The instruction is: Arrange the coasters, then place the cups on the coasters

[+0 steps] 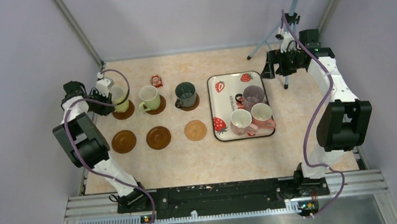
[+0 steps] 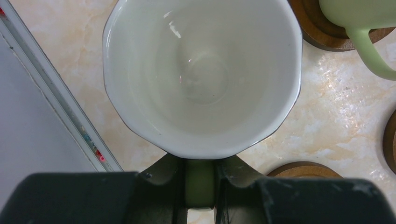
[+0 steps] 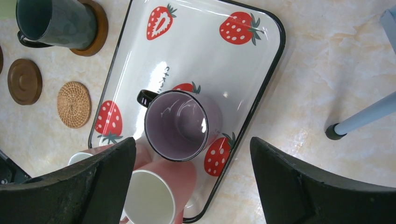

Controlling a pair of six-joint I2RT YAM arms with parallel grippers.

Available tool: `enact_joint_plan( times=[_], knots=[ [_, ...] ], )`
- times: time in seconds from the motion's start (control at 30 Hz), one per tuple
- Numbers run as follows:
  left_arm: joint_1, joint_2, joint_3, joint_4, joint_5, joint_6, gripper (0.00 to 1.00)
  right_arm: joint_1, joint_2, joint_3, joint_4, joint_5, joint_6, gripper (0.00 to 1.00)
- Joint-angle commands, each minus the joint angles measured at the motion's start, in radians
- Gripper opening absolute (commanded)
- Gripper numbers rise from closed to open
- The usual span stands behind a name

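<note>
The left fingers [image 2: 166, 186] are closed on the handle of a light yellow-green ceramic mug [image 2: 201, 74] with a white interior. This mug is over the dark brown round coaster [image 1: 126, 114] that lies in the back row, farthest to the left of the white strawberry-print rectangular tray [image 1: 230, 85]; whether its base rests on that disc or hangs just above it cannot be told. The right fingers [image 3: 93, 186] stand wide apart and hold nothing, poised just off the tray's back right corner.

All six coasters lie on the pale marbled surface [image 1: 190, 161] to the left of the tray, in two rows of three; the arranging appears complete. In the back row, a second light yellow-green mug [image 1: 150, 98] and, nearest the tray, a dark green mug [image 1: 186, 94] each sit on one of the other two dark brown discs [image 1: 161, 110]. The front row is bare: two dark brown discs [image 1: 123, 141] and, nearest the tray, a tan woven disc [image 1: 195, 130].

Inside the tray, the purple mug and two pink mugs [image 1: 263, 115] are not yet moved. By this reckoning the task is about half done; releasing the held mug and three transfers are left.
</note>
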Motion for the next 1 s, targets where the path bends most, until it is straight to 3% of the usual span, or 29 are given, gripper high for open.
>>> enact_joint_plan(
  times=[0.0, 0.7, 0.97],
  knots=[
    [0.009, -0.006, 0.047, 0.025, 0.031, 0.002, 0.13, 0.01, -0.047, 0.03, -0.003, 0.001, -0.018, 0.9],
    [0.018, -0.052, -0.013, -0.016, 0.006, 0.046, 0.29, 0.01, -0.049, 0.028, -0.002, 0.005, -0.031, 0.9],
    [0.02, -0.077, -0.049, -0.026, -0.006, 0.052, 0.3, 0.009, -0.052, 0.026, 0.003, 0.009, -0.034, 0.9]
  ],
)
